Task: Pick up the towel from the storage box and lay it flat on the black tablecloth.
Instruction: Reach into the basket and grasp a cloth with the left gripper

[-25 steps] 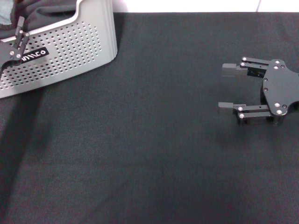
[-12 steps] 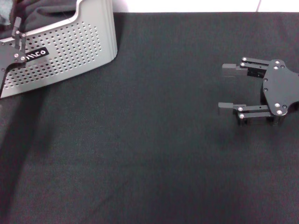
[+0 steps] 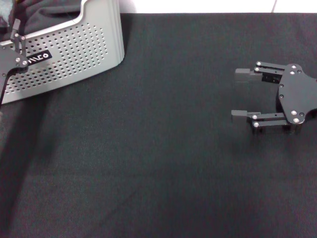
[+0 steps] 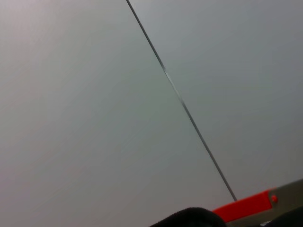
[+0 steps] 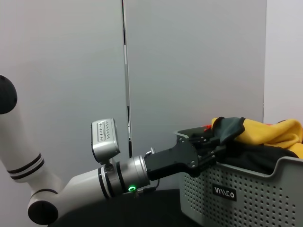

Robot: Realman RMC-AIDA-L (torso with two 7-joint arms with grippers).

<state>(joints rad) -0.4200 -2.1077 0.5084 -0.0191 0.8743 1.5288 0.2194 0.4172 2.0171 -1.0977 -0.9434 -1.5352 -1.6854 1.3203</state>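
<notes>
The storage box [image 3: 74,49], light grey with perforated sides and a black label, stands at the far left of the black tablecloth [image 3: 158,163]. In the right wrist view the towel [image 5: 274,135] lies heaped in the box [image 5: 236,194], yellow-orange side up, with a grey-green fold raised at the near rim. My left gripper [image 5: 210,142] is at that rim, right against the raised fold. It shows only partly at the left edge of the head view [image 3: 17,37]. My right gripper [image 3: 237,94] is open and empty, hovering over the cloth at the right.
A rumpled dark cloth [image 3: 54,10] lies in the box under the towel. A pale wall runs behind the table. The left wrist view shows only grey wall, an orange-red strip [image 4: 244,208] and a dark cloth edge.
My left gripper has nearly stayed in place while its fingers partly closed. The right gripper has stayed in place.
</notes>
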